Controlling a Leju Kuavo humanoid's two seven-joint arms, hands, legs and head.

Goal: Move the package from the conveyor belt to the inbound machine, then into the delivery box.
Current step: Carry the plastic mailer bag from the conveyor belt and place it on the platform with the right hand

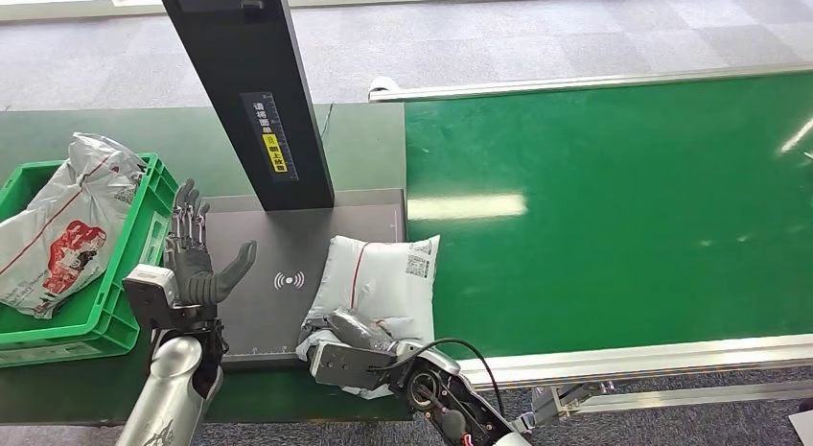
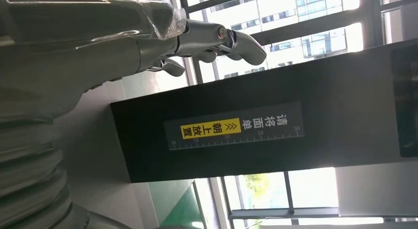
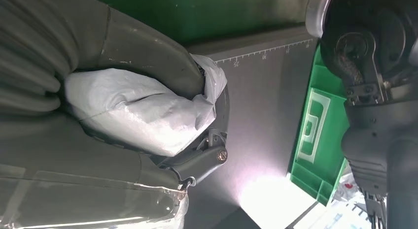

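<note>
Gripping the package's near edge, the right hand keeps it flat on the machine plate for scanning, while the left hand, fingers spread and empty, waits at nine o'clock beside the box.

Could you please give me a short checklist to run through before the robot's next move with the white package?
1. Right hand holds the package: ok; the right wrist view shows fingers wrapped around its corner.
2. Package fully on the inbound machine plate: not ok; it straddles the plate and the conveyor belt.
3. Left hand free: ok; it is raised with fingers apart and holds nothing.
4. Room in the delivery box: cannot tell; a grey bag already lies in it.
5. Package label facing up: ok; printed codes show on its top.
</note>
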